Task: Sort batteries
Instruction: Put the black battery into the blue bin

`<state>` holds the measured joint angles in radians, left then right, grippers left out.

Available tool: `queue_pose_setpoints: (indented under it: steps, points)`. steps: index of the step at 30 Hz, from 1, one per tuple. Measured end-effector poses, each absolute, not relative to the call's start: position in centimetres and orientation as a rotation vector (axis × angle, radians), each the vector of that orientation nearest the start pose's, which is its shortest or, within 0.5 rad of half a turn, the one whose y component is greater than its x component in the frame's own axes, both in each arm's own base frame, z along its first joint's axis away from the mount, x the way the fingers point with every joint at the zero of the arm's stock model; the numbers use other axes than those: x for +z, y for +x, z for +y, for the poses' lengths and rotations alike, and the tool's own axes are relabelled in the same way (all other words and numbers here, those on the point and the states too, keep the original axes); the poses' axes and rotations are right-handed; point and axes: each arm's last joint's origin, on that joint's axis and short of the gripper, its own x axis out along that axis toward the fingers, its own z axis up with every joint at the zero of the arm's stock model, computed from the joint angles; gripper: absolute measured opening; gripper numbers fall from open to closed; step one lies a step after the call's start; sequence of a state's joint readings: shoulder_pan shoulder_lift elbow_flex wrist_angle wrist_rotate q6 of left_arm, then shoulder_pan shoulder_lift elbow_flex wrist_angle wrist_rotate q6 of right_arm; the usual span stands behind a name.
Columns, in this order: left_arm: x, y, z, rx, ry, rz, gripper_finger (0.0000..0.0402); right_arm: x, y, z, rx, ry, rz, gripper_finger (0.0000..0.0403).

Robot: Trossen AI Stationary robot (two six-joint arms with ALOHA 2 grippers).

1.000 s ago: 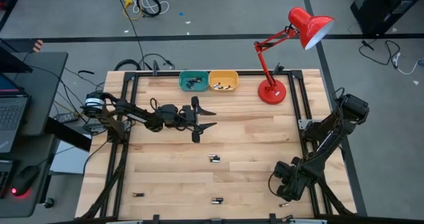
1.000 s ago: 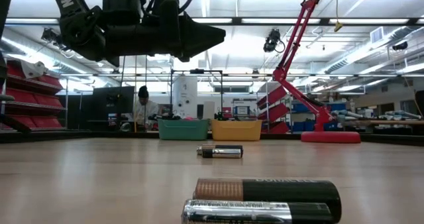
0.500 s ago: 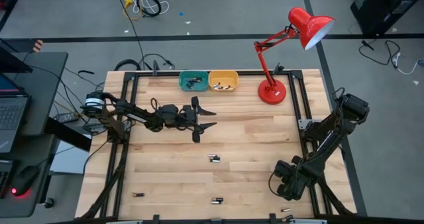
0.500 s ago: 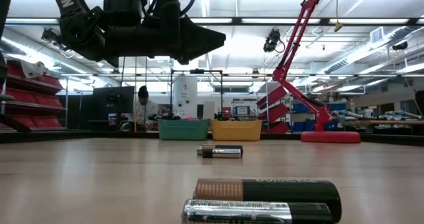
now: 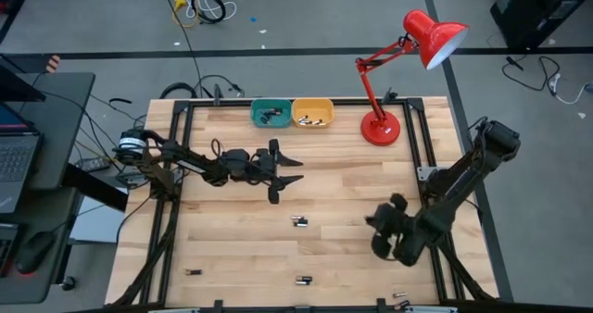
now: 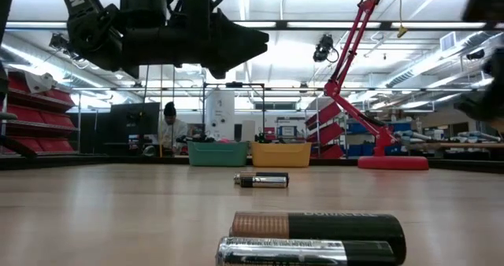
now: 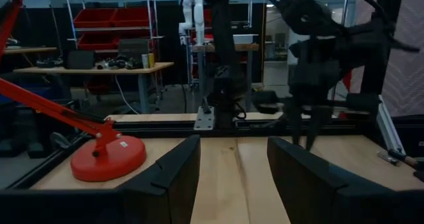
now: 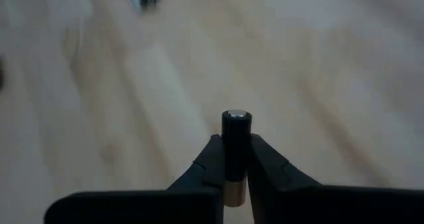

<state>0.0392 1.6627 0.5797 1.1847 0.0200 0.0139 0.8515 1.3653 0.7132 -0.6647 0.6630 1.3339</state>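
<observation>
Two dark, matte-black jointed arms. Left claw [image 5: 285, 171]: two flat, tapering black fingers [image 7: 173, 177] with angular tips, on a bulky black wrist block trailing looped black cables; white lettering marks the upper link. Right claw [image 8: 236, 159]: two narrow black fingers on a rounded black housing.

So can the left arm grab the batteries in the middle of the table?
Probably yes. The left gripper hangs open and empty well above the table and behind the middle batteries, with bare table between them. The right gripper, holding a battery, is off to the side.
</observation>
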Motion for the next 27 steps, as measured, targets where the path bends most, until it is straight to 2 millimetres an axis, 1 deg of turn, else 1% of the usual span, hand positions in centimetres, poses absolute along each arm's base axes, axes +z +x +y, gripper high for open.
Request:
queue_pose_setpoints:
  steps: [4,7,9,13,16,19,21,24,27]
  points:
    - [18.8,30.8,0.6,0.012,0.010,-0.103,0.0192,18.3,17.9,13.8,-0.483,0.244,0.704,0.0030]
    - [18.8,30.8,0.5,0.007,0.018,-0.108,0.0193,18.9,19.9,12.6,-0.490,0.181,0.622,0.0032]
    - [18.8,30.8,0.5,0.007,0.020,-0.106,0.0196,19.6,21.5,11.8,-0.462,0.133,0.574,0.0034]
    - [18.7,30.8,0.5,-0.010,0.039,-0.097,0.0213,21.5,24.6,9.8,-0.408,0.044,0.436,0.0035]
    - [18.6,30.8,0.4,-0.020,0.043,-0.081,0.0232,23.2,26.4,8.1,-0.370,-0.007,0.310,0.0035]
    - [18.6,30.8,0.4,-0.019,0.048,-0.079,0.0251,24.5,27.5,6.2,-0.322,-0.024,0.207,0.0035]
    - [18.6,30.8,0.4,-0.018,0.048,-0.081,0.0259,25.0,28.0,5.1,-0.285,-0.015,0.166,0.0035]
    - [18.7,30.8,0.6,0.034,0.033,-0.096,0.0262,25.1,28.5,3.7,-0.225,0.007,0.156,0.0036]
    - [18.8,30.8,1.0,0.099,-0.018,-0.105,0.0259,24.6,28.9,2.9,-0.190,0.013,0.172,0.0036]
